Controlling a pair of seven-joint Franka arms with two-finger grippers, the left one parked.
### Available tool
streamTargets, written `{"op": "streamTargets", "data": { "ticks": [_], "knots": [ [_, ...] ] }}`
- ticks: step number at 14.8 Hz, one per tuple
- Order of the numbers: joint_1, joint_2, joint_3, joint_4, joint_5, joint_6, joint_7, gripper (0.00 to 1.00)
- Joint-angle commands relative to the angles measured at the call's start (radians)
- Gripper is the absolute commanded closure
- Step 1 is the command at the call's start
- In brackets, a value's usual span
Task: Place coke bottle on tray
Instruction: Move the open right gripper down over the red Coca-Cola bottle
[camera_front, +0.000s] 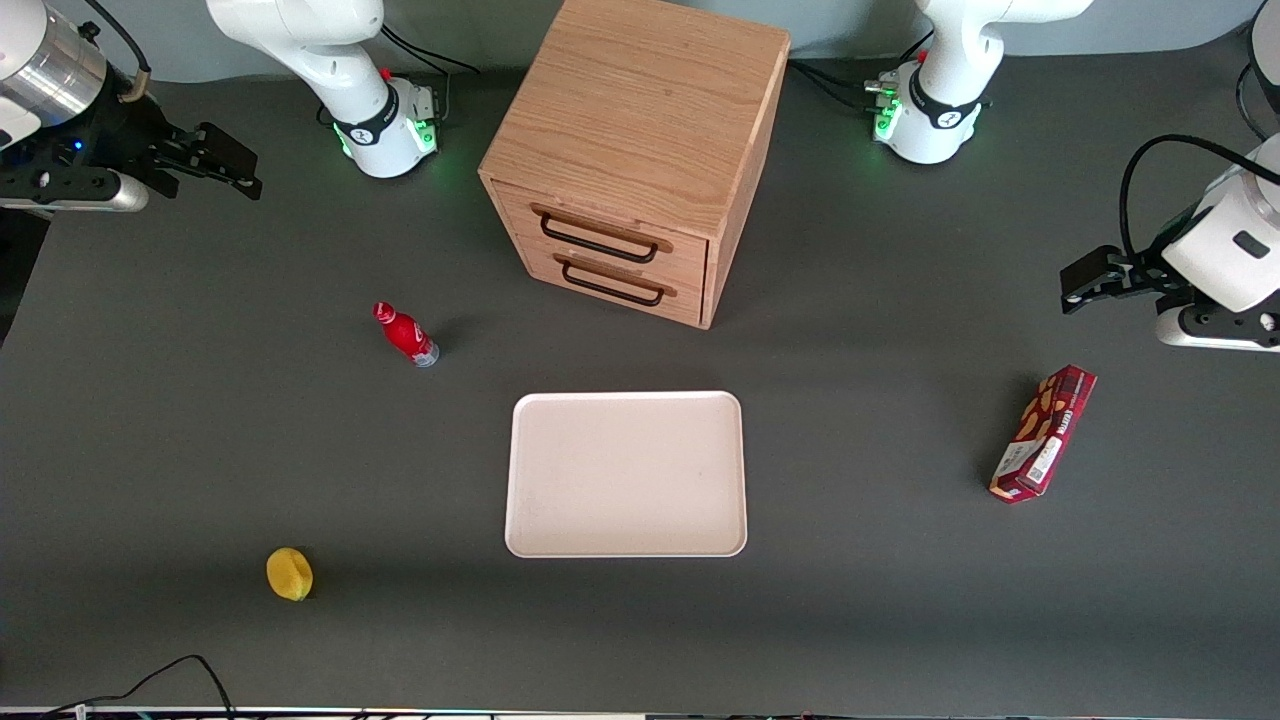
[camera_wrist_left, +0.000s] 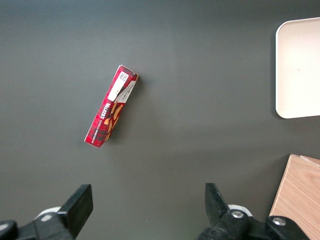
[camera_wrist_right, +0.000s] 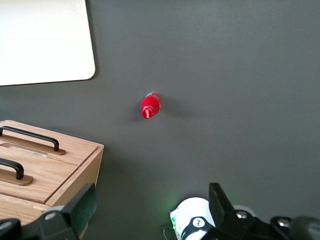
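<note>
The coke bottle (camera_front: 405, 334), small and red with a red cap and a clear base, stands on the dark table near the drawer cabinet, toward the working arm's end. It also shows in the right wrist view (camera_wrist_right: 150, 106), seen from above. The tray (camera_front: 627, 473), pale pinkish-cream and bare, lies flat in front of the cabinet and nearer the front camera; its corner shows in the right wrist view (camera_wrist_right: 47, 42). My gripper (camera_front: 232, 167) is open and empty, high above the working arm's end of the table, well away from the bottle; it shows in the right wrist view (camera_wrist_right: 152, 207) too.
A wooden drawer cabinet (camera_front: 634, 150) with two black handles stands at the table's middle. A yellow lemon (camera_front: 289, 574) lies near the front edge. A dark red snack box (camera_front: 1043, 433) lies toward the parked arm's end. A black cable (camera_front: 190, 672) runs along the front edge.
</note>
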Motion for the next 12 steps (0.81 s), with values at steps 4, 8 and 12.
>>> {"op": "streamTargets", "data": {
  "ticks": [4, 8, 12],
  "knots": [
    [0.008, 0.026, -0.010, 0.041, 0.023, -0.042, -0.016, 0.00],
    [0.014, 0.000, 0.015, -0.208, 0.021, 0.199, -0.007, 0.00],
    [0.015, 0.008, 0.040, -0.555, 0.023, 0.639, -0.001, 0.00]
  ]
}}
